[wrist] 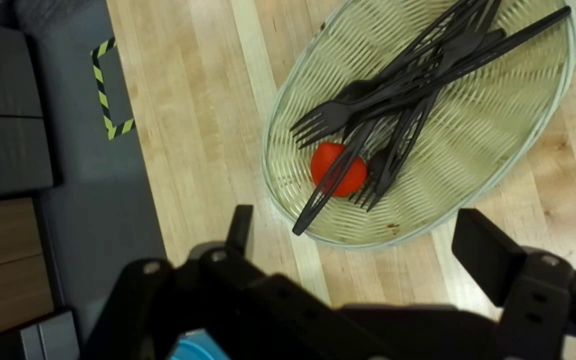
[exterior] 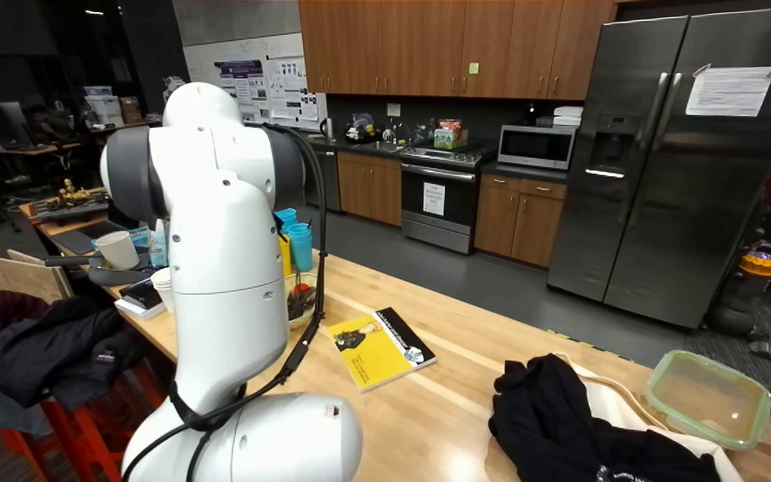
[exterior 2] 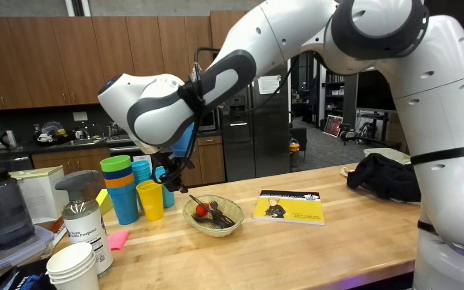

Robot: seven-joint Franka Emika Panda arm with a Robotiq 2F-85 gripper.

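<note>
A pale woven basket [wrist: 488,125] stands on the wooden worktop [exterior 2: 232,266], holding a loose pile of black forks [wrist: 335,114] and a round red object [wrist: 352,179]. A dark handle [wrist: 311,212] crosses the red object, its end reaching out over the basket's rim. The end effector [wrist: 355,217] hangs above the worktop close to the basket, its fingers wide apart; in the wrist view one end of the basket shows between them.

A yellow book [exterior 2: 290,209] with a black band lies flat near the basket in both exterior views. On the basket's other side stand a yellow cup [exterior 2: 150,201], a stack of blue cups [exterior 2: 123,205] topped in orange, dark blue and green, and some light blue cups [exterior 2: 168,197]. A pink piece [exterior 2: 118,240] lies near a spray bottle [exterior 2: 85,233], and nested white paper cups [exterior 2: 73,264] stand just beside that bottle.

Well apart from the basket, black cloth [exterior: 559,422] lies bunched on the worktop, next to a green-rimmed container [exterior: 707,402]. A dark refrigerator [exterior: 660,187] stands beyond.
</note>
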